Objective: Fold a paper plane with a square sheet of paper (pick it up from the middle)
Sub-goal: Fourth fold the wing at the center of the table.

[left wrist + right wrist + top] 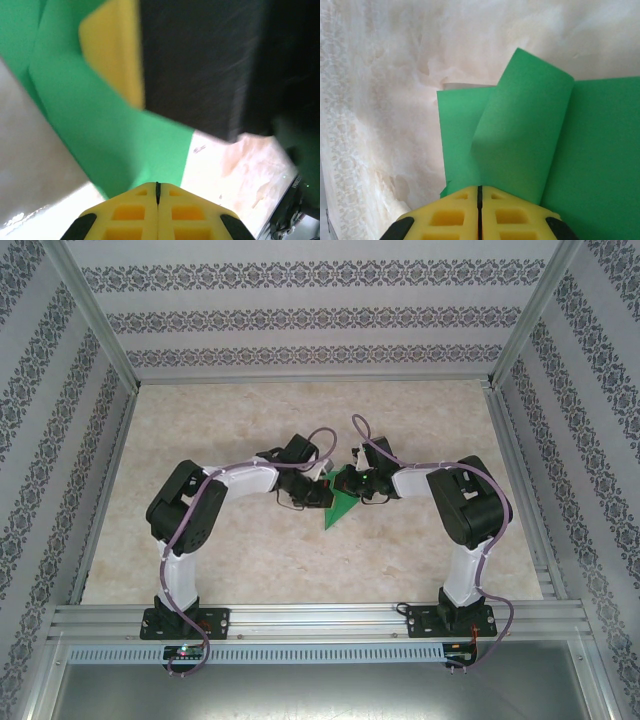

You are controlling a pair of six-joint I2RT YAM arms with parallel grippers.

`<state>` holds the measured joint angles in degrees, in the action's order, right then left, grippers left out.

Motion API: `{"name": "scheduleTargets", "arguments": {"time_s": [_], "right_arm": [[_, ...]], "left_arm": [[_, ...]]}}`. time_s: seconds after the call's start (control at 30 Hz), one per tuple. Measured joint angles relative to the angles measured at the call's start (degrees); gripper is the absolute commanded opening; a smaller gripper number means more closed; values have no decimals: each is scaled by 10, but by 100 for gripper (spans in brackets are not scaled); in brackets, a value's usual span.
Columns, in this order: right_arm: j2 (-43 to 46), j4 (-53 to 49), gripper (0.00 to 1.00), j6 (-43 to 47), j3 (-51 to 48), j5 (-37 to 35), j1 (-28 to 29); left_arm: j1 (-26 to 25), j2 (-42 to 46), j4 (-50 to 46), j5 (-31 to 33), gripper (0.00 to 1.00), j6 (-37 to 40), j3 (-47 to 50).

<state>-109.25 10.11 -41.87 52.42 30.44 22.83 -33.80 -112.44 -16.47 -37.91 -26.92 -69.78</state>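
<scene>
Paper: one sheet of paper (338, 505), folded, at the table (250, 560) centre, tip toward 7 o'clock.
Left: left gripper (157, 192), closed and empty, over the sheet at its 9 o'clock.
Right: right gripper (480, 192), closed and empty, over the sheet at its 3 o'clock.
In the way: right gripper's yellow pad (115, 55), 12 o'clock in left wrist view.
Right wrist view: curled flap (525, 125) (too small from above).
Count: two arms, two grippers.

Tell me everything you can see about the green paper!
The green paper is thin, plain and bright, folded into a pointed wedge with its tip toward the near edge of the table. One flap curls up loosely. The shut left tool and shut right tool are over it, one from each side, mid-table.
</scene>
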Motion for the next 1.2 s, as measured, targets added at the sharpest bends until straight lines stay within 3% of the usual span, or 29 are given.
{"name": "scheduleTargets", "arguments": {"time_s": [0.33,1.2], "right_arm": [[3,5,8,-1,-4,1,-2],[-11,-87,9,6,43,28,-42]], "left_arm": [[-15,0,40,-7,7,-20,36],[-25,8,137,8,7,35,100]]}}
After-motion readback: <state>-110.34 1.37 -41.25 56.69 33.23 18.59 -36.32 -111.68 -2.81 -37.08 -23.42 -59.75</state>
